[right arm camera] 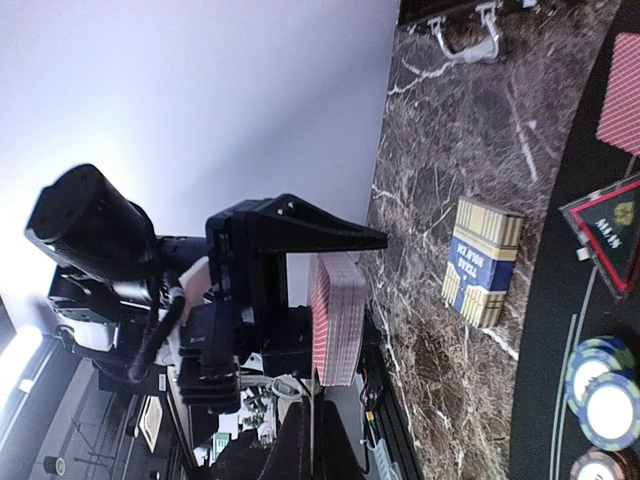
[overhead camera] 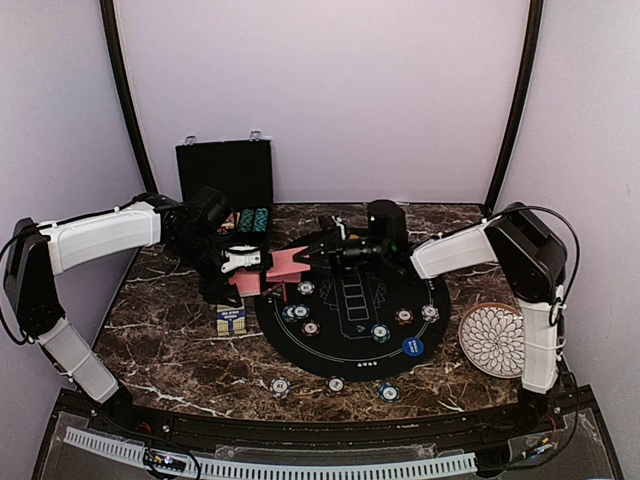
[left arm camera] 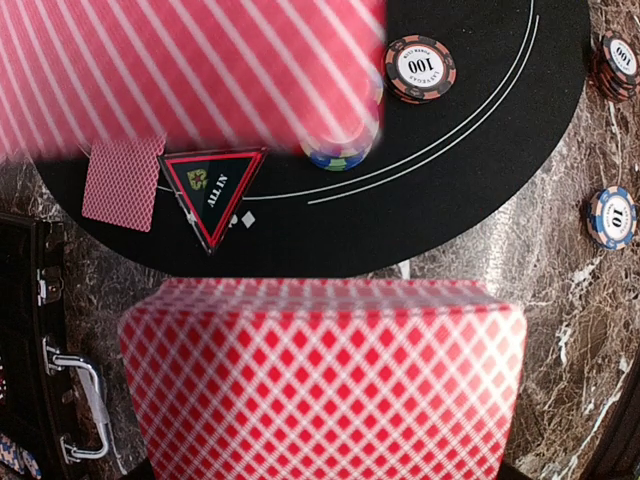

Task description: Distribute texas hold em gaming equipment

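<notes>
My left gripper (overhead camera: 241, 263) is shut on a deck of red-backed playing cards (left arm camera: 320, 380) held above the left rim of the round black mat (overhead camera: 340, 355). The deck hides its fingers in the left wrist view. My right gripper (overhead camera: 308, 257) is shut on the edge of a single card (overhead camera: 288, 268) drawn off that deck. In the right wrist view this card shows as a thin line between the fingertips (right arm camera: 312, 430), in front of the deck (right arm camera: 335, 318). On the mat lie another card (left arm camera: 122, 183), a red-edged triangle token (left arm camera: 212, 190), several chips (left arm camera: 420, 68) and a blue marker disc (overhead camera: 413, 347).
A blue and yellow card box (overhead camera: 231, 320) stands on the marble left of the mat. An open black case (overhead camera: 225, 178) with chips sits at the back left. A white patterned plate (overhead camera: 492, 340) lies at the right. Loose chips (overhead camera: 280, 386) rest near the front edge.
</notes>
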